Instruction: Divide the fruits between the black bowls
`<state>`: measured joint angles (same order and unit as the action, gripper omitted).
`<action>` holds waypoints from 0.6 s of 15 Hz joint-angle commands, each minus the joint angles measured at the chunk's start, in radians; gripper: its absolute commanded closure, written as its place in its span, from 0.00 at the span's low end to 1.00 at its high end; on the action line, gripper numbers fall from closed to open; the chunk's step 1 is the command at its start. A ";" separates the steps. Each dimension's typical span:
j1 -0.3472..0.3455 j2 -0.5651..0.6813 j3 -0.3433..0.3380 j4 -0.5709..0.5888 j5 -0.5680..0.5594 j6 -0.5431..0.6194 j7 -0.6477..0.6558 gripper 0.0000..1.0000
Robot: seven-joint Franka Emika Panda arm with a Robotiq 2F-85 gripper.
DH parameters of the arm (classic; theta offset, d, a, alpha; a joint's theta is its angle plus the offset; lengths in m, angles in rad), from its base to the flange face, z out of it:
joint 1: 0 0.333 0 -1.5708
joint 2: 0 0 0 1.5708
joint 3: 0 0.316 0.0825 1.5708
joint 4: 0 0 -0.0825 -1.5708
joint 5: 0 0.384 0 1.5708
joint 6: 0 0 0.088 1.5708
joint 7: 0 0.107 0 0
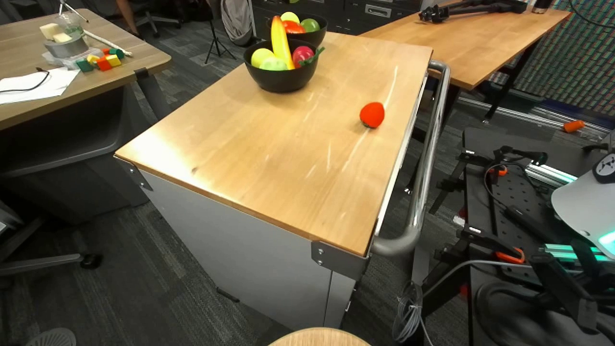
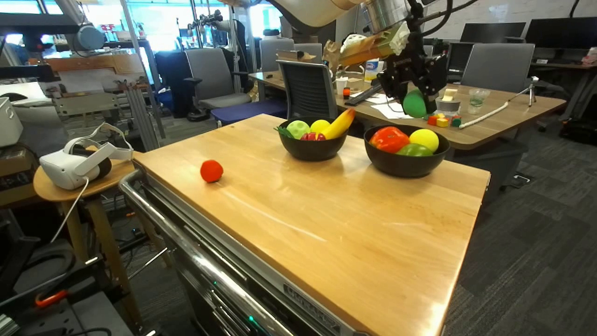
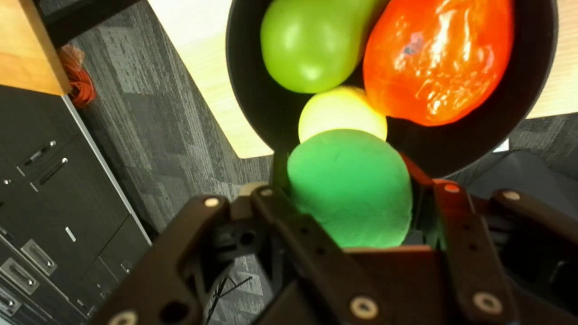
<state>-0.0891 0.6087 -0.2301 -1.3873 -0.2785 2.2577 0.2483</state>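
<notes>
A green ball [image 3: 350,194] is pinched between the fingers of my gripper [image 2: 417,95], which hangs over the edge of a black bowl [image 2: 406,165]. That bowl holds a red-orange piece [image 3: 438,63], a green pear-shaped piece [image 3: 311,45] and a yellow ball [image 3: 341,110], partly hidden by the green ball in the wrist view. A second black bowl [image 1: 283,82] carries a banana [image 1: 280,41], a yellow-green apple [image 1: 260,56], a pale green apple [image 2: 298,129], a dark red piece [image 1: 302,55] and a leafy green bit [image 2: 284,132]. One red round fruit [image 1: 372,115] lies alone on the tabletop.
Both bowls stand toward one end of the wooden cart top [image 1: 269,144]. A metal handle rail [image 1: 430,158] runs along its side, near the lone red fruit. Beyond the cart is a desk [image 2: 494,112] with blocks and tape; a stool with a white headset [image 2: 84,158] stands beside.
</notes>
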 commanded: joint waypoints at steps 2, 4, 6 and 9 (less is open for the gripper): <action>-0.017 0.007 0.023 0.040 0.059 -0.120 -0.031 0.70; -0.002 0.016 0.007 0.036 0.027 -0.141 -0.007 0.70; -0.004 0.031 0.011 0.039 0.031 -0.167 -0.009 0.70; -0.010 0.051 0.023 0.047 0.048 -0.196 -0.018 0.70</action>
<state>-0.0927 0.6320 -0.2188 -1.3821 -0.2466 2.1055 0.2399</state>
